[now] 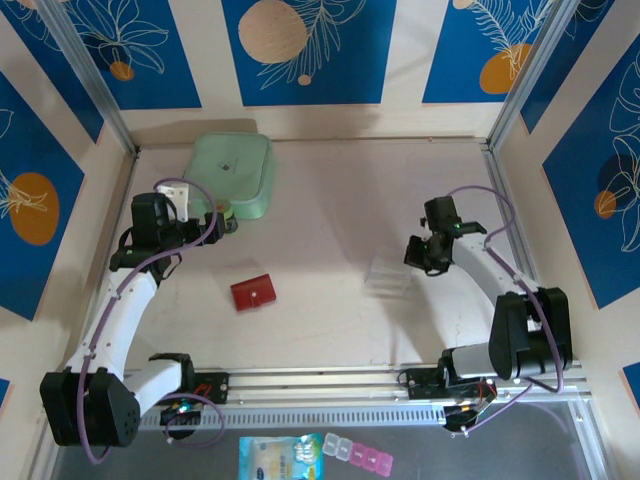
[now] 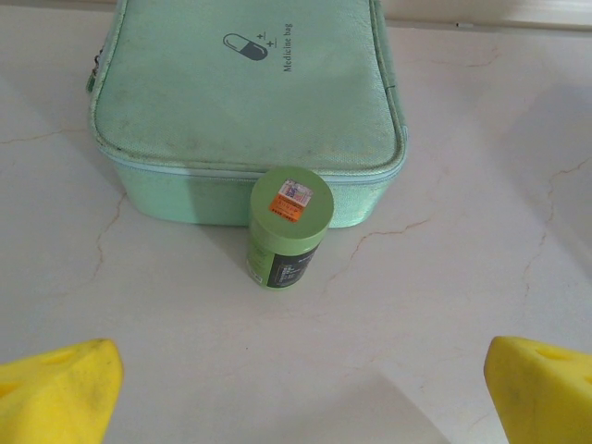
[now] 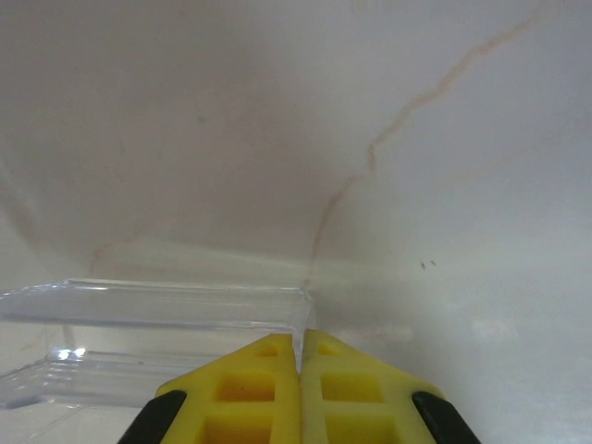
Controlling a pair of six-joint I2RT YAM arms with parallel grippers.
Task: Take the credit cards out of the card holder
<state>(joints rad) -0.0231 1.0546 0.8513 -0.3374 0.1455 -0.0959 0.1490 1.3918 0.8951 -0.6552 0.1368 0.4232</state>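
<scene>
The card holder (image 1: 252, 293), a small red wallet with a snap tab, lies folded shut on the table between the two arms. The credit cards are hidden. My left gripper (image 1: 207, 221) (image 2: 301, 393) hangs wide open well behind it, facing a green bottle (image 2: 289, 227), with nothing between its yellow fingers (image 2: 60, 393). My right gripper (image 1: 421, 256) (image 3: 301, 338) is at the right of the table, shut on the thin upright wall of a clear plastic piece (image 1: 388, 277) (image 3: 157, 305).
A mint-green case (image 1: 232, 172) (image 2: 250, 102) sits at the back left, with the green bottle (image 1: 228, 212) standing in front of it. A blue packet (image 1: 282, 460) and a pink pill organizer (image 1: 358, 455) lie below the front rail (image 1: 320, 385). Panel walls enclose the table.
</scene>
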